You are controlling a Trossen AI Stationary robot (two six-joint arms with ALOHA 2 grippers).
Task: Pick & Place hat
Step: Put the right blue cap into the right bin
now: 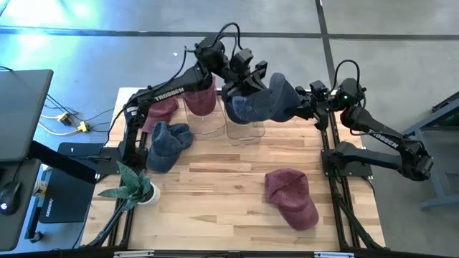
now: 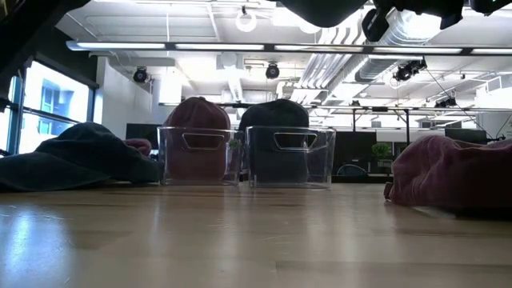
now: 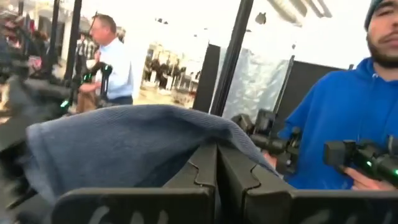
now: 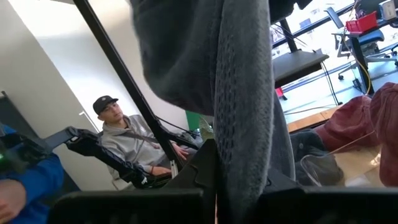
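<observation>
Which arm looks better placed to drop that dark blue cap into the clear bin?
Probably the left. Both grippers, left and right, pinch the dark blue fabric cap, but the left reaches directly over the clear plastic bin, while the right holds on from the side.

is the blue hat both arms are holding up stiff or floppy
Probably floppy: the blue hat sags and folds between the left pincer and right pincer. Likely light, since its soft cloth drapes over the fingers.
</observation>
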